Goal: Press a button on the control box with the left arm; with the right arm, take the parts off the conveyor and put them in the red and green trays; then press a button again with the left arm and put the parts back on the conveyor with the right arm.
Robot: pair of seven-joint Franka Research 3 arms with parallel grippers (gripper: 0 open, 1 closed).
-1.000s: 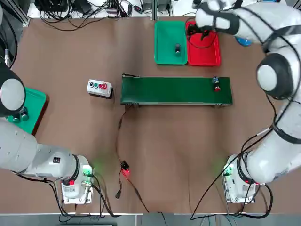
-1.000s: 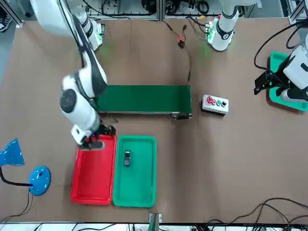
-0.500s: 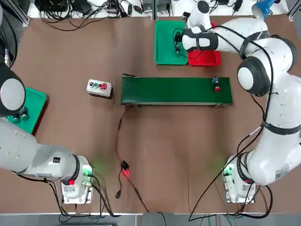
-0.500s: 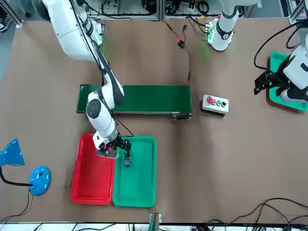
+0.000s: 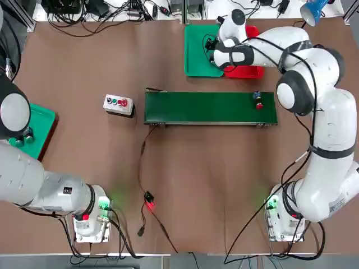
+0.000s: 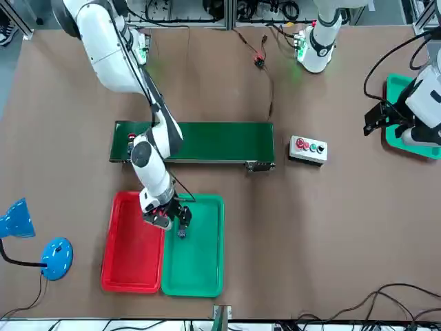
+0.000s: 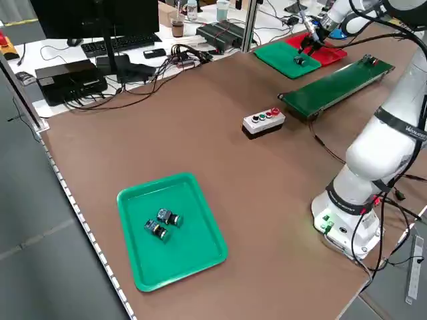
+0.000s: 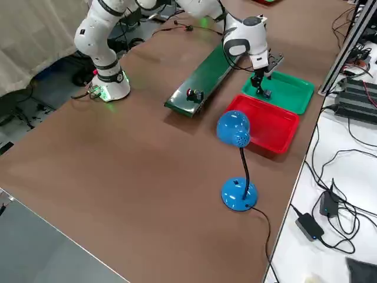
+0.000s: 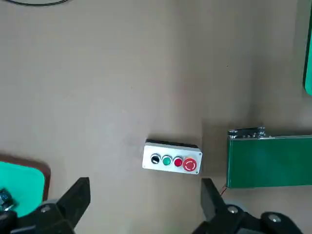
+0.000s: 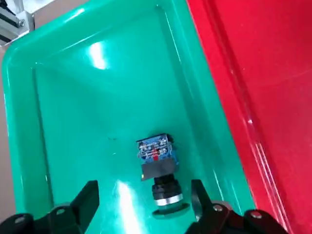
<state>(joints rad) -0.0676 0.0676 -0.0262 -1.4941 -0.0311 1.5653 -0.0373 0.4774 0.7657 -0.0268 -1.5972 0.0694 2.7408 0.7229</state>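
Here's right gripper (image 10: 145, 183), released, fingers spread, above green tray (image 6: 207, 269), beyond conveyor (image 5: 207, 109) from robot bases! Green part (image 10: 160, 168) lies in that tray, close to fingertips. Red part (image 5: 258, 101) sits on conveyor's right end. Red tray (image 6: 131, 255) beside green, also beyond conveyor. Control box (image 5: 119, 105) left of conveyor; left gripper (image 9: 145, 181) farther left, fingers wide apart, grasping nothing.

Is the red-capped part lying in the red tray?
No, the red-capped part sits on the conveyor, near its right-hand end in the top view.
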